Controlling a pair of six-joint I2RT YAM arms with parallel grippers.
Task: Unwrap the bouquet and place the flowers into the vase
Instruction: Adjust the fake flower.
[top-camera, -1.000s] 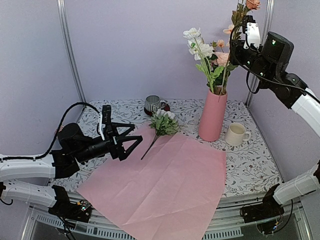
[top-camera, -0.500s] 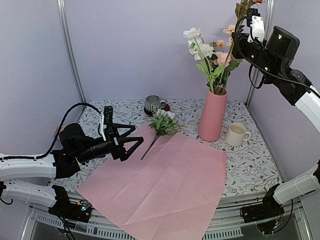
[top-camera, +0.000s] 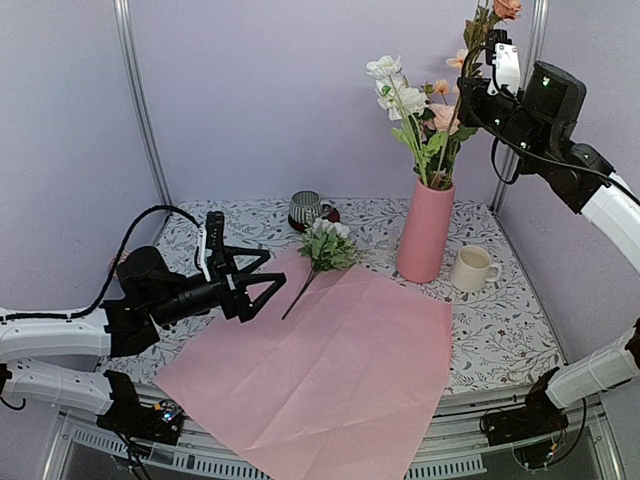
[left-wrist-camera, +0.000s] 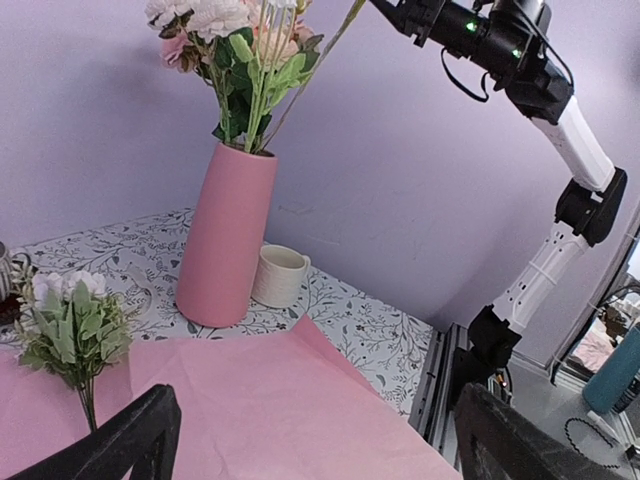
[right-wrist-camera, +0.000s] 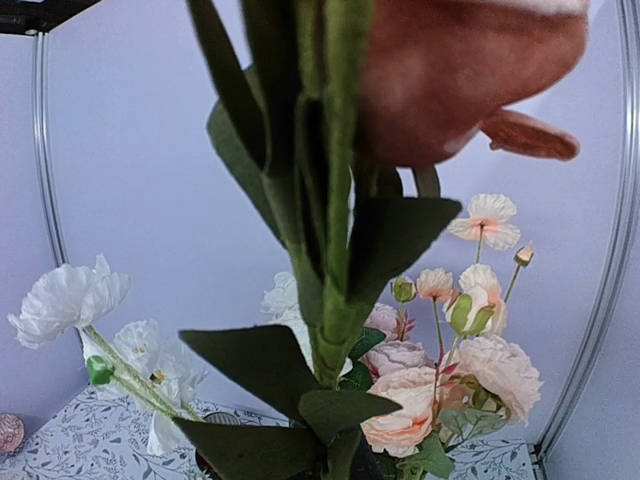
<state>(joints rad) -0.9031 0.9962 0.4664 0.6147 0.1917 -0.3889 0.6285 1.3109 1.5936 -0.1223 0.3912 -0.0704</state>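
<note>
Pinching a flower stem (right-wrist-camera: 335, 200) above the vase (top-camera: 425, 230), right fingers (top-camera: 470, 92), left fingers (left-wrist-camera: 120, 445) spread.

The vase (top-camera: 424, 235) is smooth and matt. Beside the vase, the cream cup (top-camera: 470, 268) has a faint glazed sheen. The pink paper (top-camera: 330, 350) is matt, creased with fold lines. The flowers (top-camera: 400, 95) have cloth-like petals and plastic-looking stems.
</note>
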